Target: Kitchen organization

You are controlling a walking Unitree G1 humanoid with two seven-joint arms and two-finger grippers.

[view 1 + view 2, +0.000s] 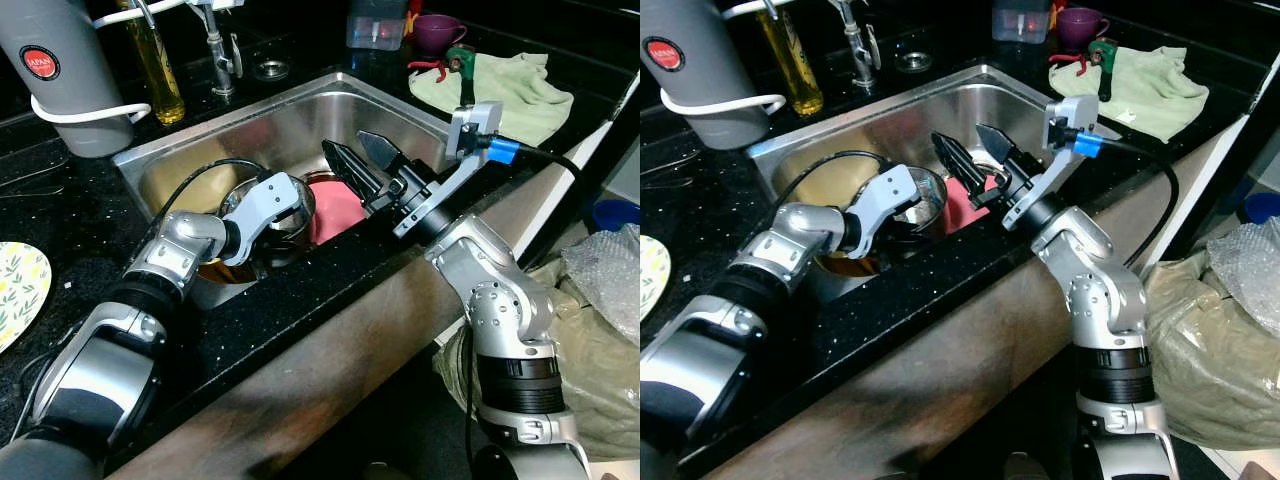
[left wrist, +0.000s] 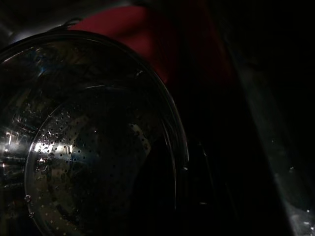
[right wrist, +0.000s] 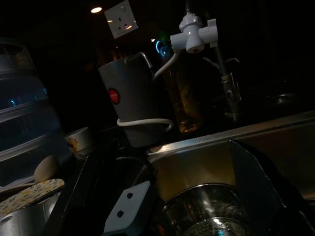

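Note:
A steel perforated bowl (image 1: 298, 198) sits in the steel sink (image 1: 290, 125), with a pink plate (image 1: 335, 212) leaning beside it. My left gripper (image 1: 266, 238) reaches down into the sink at the bowl's near rim, its tips lost in shadow. The left wrist view looks into the bowl (image 2: 98, 162), with the pink plate (image 2: 142, 34) behind. My right gripper (image 1: 357, 157) hovers open above the plate and the sink's near right side, holding nothing. The bowl's rim (image 3: 206, 211) glints in the right wrist view.
On the black counter behind the sink stand a grey water filter, an oil bottle (image 1: 155, 60) and the tap (image 1: 220, 50). A green cloth (image 1: 500, 90), purple cup (image 1: 437, 30) and clear tub (image 1: 375, 30) lie back right. A patterned plate (image 1: 15, 290) is left.

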